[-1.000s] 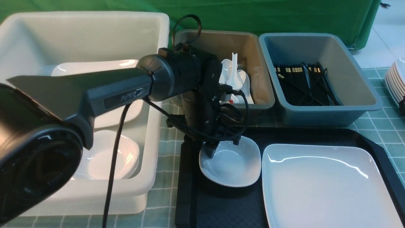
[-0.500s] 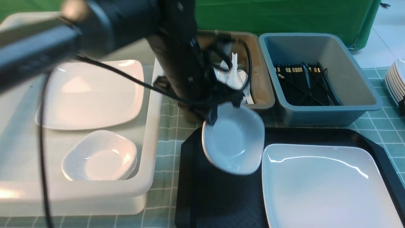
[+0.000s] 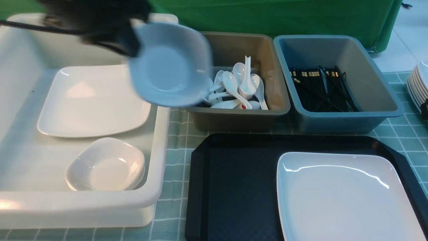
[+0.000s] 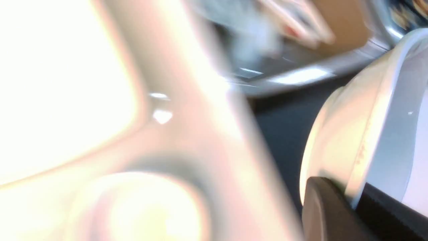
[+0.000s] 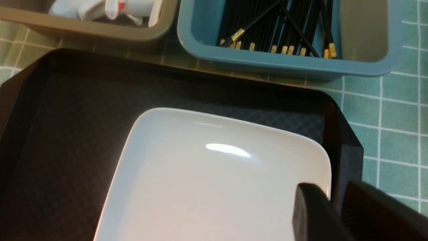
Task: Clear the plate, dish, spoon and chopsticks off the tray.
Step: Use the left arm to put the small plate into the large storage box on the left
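Left hand (image 3: 132, 43), nearly closed, pinches the tilted dish (image 3: 169, 63) by its rim.

No readable text, brand, number or sign shows anywhere.

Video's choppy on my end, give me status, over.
Left gripper shut on dish, aloft by white tub. Right gripper part open above plate, holding nothing. Plate on tray; nothing seen blocking.

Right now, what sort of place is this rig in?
Likely a canteen dish-return station: a tray with a plate, a spoon tub, a chopstick tub, and a white tub of dishes.
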Controlling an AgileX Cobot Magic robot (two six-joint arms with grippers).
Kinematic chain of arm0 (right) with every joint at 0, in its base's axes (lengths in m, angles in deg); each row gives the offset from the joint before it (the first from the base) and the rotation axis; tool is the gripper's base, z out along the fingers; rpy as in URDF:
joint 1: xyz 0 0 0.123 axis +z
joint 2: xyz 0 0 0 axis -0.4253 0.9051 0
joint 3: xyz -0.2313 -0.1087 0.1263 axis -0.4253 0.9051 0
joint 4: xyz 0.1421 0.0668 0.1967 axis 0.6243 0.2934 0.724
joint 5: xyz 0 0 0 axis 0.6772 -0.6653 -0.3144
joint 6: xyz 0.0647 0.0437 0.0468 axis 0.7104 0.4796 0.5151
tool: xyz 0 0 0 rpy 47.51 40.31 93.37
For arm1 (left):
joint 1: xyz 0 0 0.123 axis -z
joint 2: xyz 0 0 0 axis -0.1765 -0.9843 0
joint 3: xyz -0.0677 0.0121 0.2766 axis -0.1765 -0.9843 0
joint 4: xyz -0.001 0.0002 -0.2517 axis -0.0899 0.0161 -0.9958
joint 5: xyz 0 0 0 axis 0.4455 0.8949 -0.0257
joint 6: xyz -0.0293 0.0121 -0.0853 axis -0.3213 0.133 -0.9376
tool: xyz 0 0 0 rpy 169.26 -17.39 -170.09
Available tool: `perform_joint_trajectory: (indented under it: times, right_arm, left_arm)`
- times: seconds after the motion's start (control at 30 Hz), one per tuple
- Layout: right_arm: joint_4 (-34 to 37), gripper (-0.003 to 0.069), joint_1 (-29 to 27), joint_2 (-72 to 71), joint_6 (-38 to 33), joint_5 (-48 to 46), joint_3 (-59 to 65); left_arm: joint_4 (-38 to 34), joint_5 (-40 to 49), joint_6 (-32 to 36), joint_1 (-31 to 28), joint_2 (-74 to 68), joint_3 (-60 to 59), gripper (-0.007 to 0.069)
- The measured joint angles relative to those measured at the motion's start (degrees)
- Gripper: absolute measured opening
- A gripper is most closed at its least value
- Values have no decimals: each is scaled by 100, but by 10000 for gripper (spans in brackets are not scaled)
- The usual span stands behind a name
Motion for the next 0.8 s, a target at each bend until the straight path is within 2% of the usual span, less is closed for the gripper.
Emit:
perform_joint_trajectory:
  times: [0.07, 0.17, 0.27, 0.33, 0.4, 0.63, 0.77, 0.8]
  right_arm:
    - [0, 179, 0, 0, 0, 14, 0]
    - [0, 179, 0, 0, 0, 25, 0]
    - [0, 181, 0, 0, 0, 27, 0]
    - [0, 181, 0, 0, 0, 40, 0]
    - [0, 181, 0, 0, 0, 40, 0]
    - [0, 189, 0, 0, -4, 40, 0]
    - [0, 192, 0, 0, 7, 40, 0]
    - [0, 193, 0, 0, 14, 40, 0]
  left_arm:
    - [10, 14, 488, -688, 160, -496, 22]
    - [-274, -125, 1102, -1358, 105, -1248, 22]
    - [-515, -398, 1503, -1578, -33, -1667, 22]
    - [-658, -691, 2110, -1640, -289, -2027, 22]
    - [-704, -865, 2442, -1640, -552, -2163, 22]
    - [-397, -959, 2513, -1640, -1098, -2208, 25]
    - [97, -960, 2214, -1644, -1190, -2208, 55]
    - [240, -990, 2093, -1644, -1195, -2208, 95]
